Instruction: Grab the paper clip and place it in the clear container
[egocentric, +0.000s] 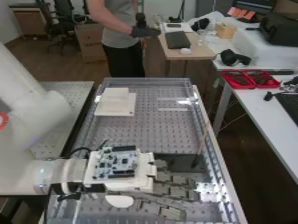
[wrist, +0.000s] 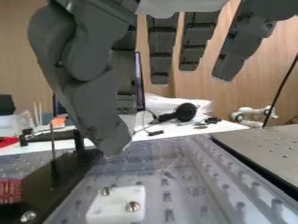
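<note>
The hand (egocentric: 174, 191) is low over the near part of the perforated bench, its palm side down and its fingers stretched toward the right rim. A white circuit board rides on its back. Bright glare lies on a clear surface (egocentric: 207, 191) beside the fingertips; whether this belongs to a container I cannot tell. In the wrist view the fingers of the hand (wrist: 160, 52) hang nearly straight, apart from the thumb, with nothing held between them.
A dark block (egocentric: 179, 161) with a thin upright rod stands just beyond the fingers. White flat plates (egocentric: 116, 103) lie at the bench's far left. Clear rims edge the bench. A white block with screws (wrist: 116, 206) sits on it. Red trays (egocentric: 249, 79) are on the right table.
</note>
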